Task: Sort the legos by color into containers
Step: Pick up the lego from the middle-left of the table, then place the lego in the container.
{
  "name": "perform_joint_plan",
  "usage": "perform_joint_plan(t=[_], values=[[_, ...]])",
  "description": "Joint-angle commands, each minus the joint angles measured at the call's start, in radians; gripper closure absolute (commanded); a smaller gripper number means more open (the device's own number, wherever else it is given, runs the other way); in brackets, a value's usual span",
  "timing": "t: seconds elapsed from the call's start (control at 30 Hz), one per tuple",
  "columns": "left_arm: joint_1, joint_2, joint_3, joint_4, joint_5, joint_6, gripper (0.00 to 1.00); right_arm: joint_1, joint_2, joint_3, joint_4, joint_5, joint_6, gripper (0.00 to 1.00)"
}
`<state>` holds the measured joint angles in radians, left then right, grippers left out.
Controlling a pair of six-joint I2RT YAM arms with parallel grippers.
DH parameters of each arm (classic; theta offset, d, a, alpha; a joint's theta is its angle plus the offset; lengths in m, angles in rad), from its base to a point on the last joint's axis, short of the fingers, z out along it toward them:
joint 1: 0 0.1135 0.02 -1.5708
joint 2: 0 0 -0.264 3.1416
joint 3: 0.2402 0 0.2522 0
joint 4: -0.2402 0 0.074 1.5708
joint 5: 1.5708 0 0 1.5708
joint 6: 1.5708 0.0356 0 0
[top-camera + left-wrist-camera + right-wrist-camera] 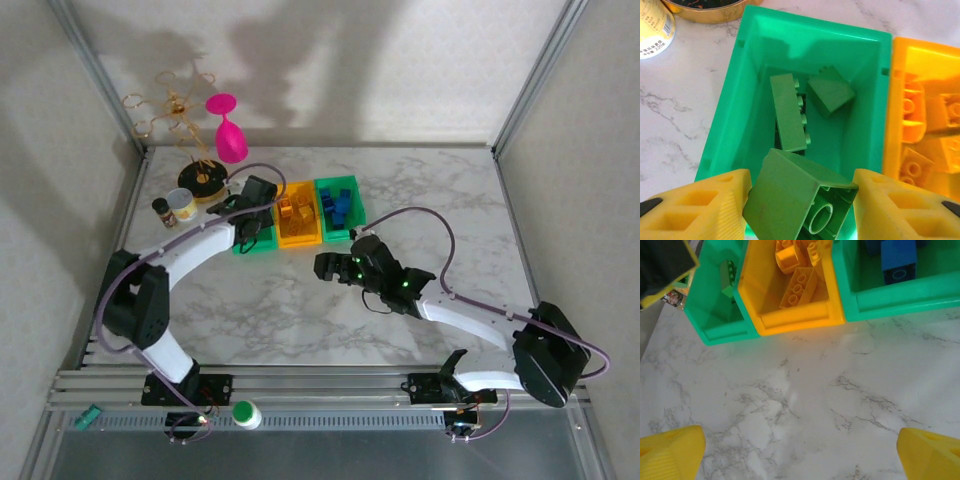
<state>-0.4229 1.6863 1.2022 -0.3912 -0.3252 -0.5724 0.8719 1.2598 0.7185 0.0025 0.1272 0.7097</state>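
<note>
Where the three bins stand in a row toward the far edge of the table (300,320), left of its middle, the left gripper (800,202) is clenched on a green brick (785,190), with one yellow finger against each side of it. The brick hangs tilted, its hollow underside turned toward the wrist camera, above the near end of the left green bin (725,110). Two more green bricks lie on that bin's floor: a long one (788,112) on its side and a shorter one (831,91) just beside it toward the far end.

The orange bin (795,320) is set against the left green bin's right wall and holds orange bricks (799,287). The right green bin (900,300), next along the row, holds blue bricks (897,260).

The right gripper (800,452) hangs released, jaws wide apart, over the marble top on the near side of the bins, close to the table's middle.

A small jar (652,27) stands left of the left green bin, apart from it.
</note>
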Motion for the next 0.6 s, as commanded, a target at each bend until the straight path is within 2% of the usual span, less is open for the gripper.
perform_joint_plan(t=[0.0,0.23,0.43,0.57], values=[[0.027,0.084,0.073,-0.018,-0.025,0.035,0.46,-0.012,-0.030,0.013,-0.021,-0.008,-0.012,0.01],[0.070,0.209,0.172,-0.010,-0.017,0.040,0.45,-0.020,-0.048,-0.002,-0.028,-0.008,-0.007,0.01],[0.081,0.213,0.197,-0.001,0.020,0.068,0.29,-0.038,-0.060,-0.002,-0.038,-0.010,-0.021,0.01],[0.090,0.164,0.215,-0.028,0.048,0.069,0.27,-0.070,-0.076,0.016,-0.079,0.032,-0.034,0.01]])
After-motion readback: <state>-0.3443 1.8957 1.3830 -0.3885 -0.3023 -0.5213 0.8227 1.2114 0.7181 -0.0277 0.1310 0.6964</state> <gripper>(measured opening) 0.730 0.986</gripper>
